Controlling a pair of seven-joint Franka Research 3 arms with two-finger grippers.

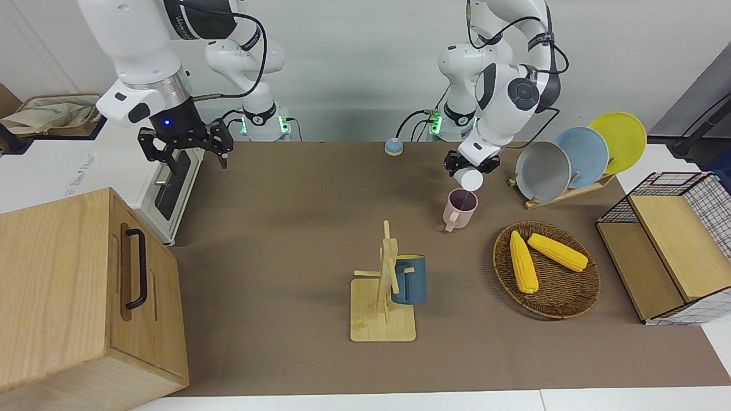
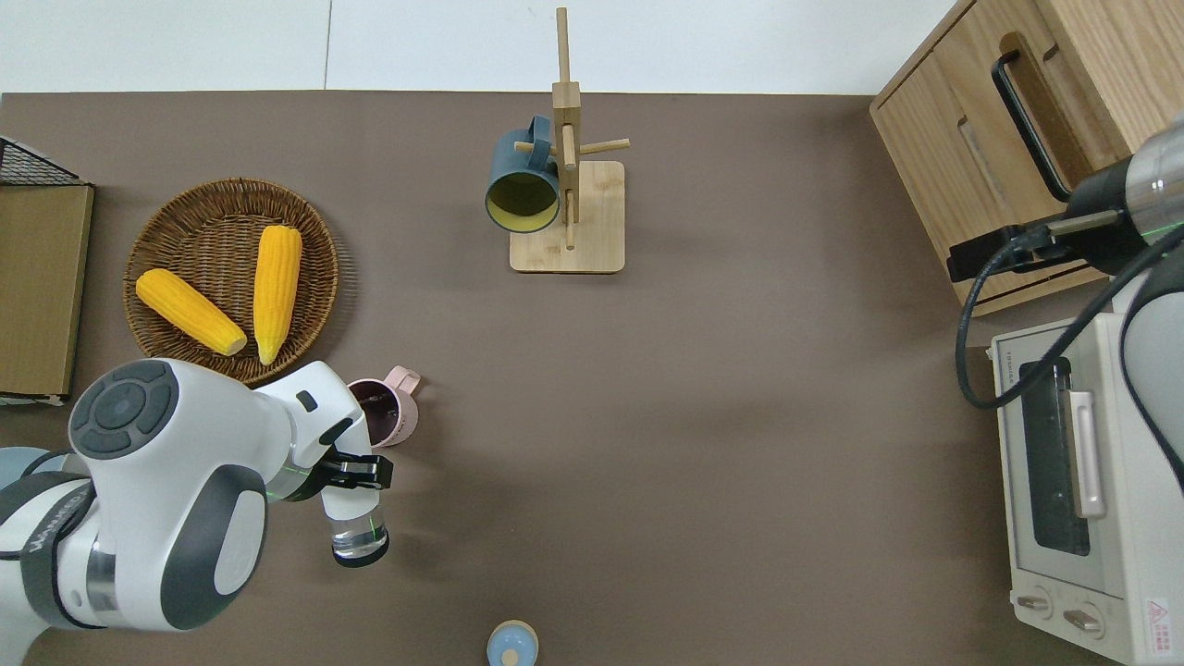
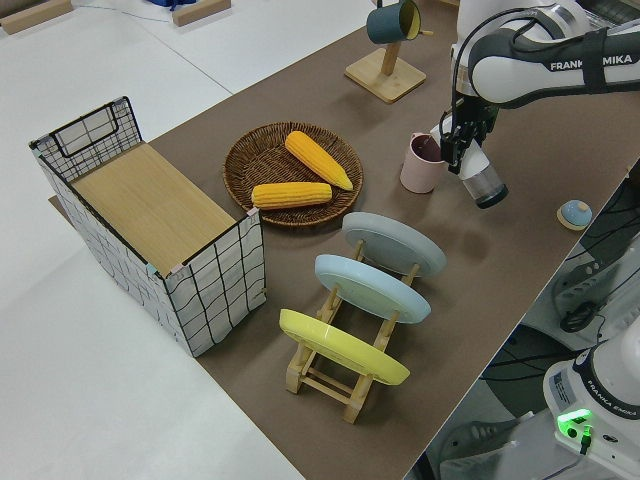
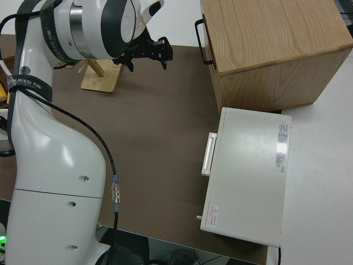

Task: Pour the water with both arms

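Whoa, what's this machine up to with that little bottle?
The left pincer holds a clear bottle tipped over, its mouth at a pink mug on the brown table, so it is pouring into the mug. The mug stands beside a wicker basket with two corn cobs. The right arm is parked, its pincer open and holding nothing. A blue mug hangs on a wooden mug tree.

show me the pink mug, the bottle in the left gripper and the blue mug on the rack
pink mug (image 1: 458, 212), front view, on its outer wall
bottle (image 2: 356, 527), overhead view, on its clear body
blue mug (image 1: 411, 282), front view, on its side wall
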